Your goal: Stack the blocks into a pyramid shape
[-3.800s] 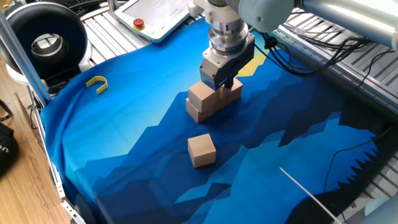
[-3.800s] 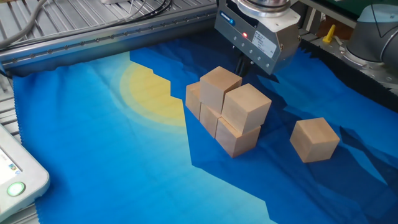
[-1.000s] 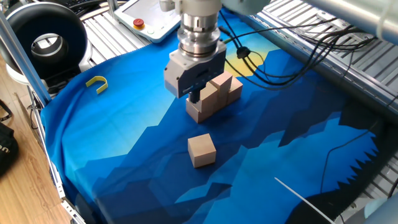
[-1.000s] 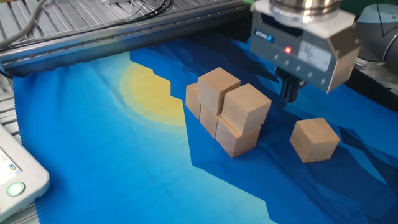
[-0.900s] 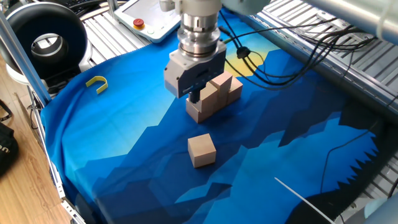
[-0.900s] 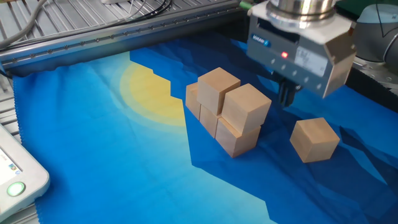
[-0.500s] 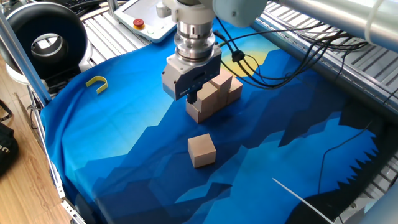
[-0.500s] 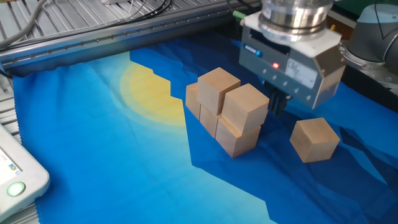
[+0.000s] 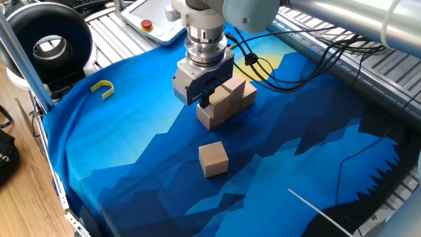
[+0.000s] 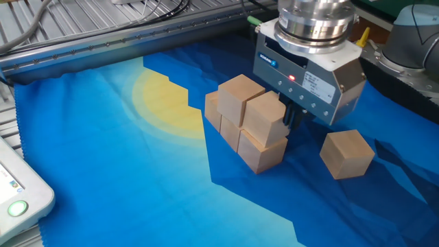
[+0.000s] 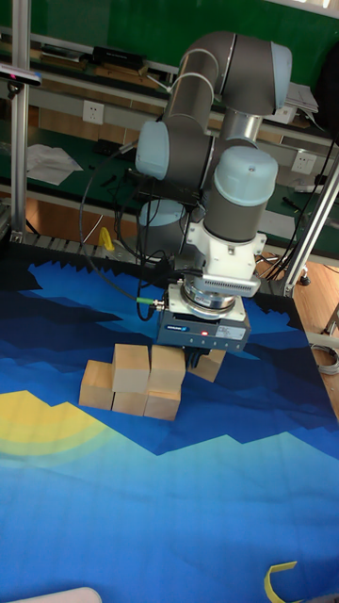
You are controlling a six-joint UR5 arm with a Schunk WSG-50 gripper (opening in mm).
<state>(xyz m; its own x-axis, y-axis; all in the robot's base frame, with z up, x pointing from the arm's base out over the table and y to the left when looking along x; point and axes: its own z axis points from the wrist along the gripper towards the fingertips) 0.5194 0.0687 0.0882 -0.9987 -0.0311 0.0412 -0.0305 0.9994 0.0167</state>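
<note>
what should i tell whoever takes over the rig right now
Hand: holds nothing; it hangs low beside the stack, toward the loose block. It is nearly closed.
Blocks: the stack shows two layers, two blocks on top; its bottom row is partly hidden. The loose block sits apart on the cloth.
Done: two layers.
Left: pick up the loose block and set it on top as the peak.

Blue mountain-print cloth (image 9: 131,131) covers table; yellow hook piece (image 9: 102,87) on it; teach pendant (image 9: 161,18) beyond edge.
</note>
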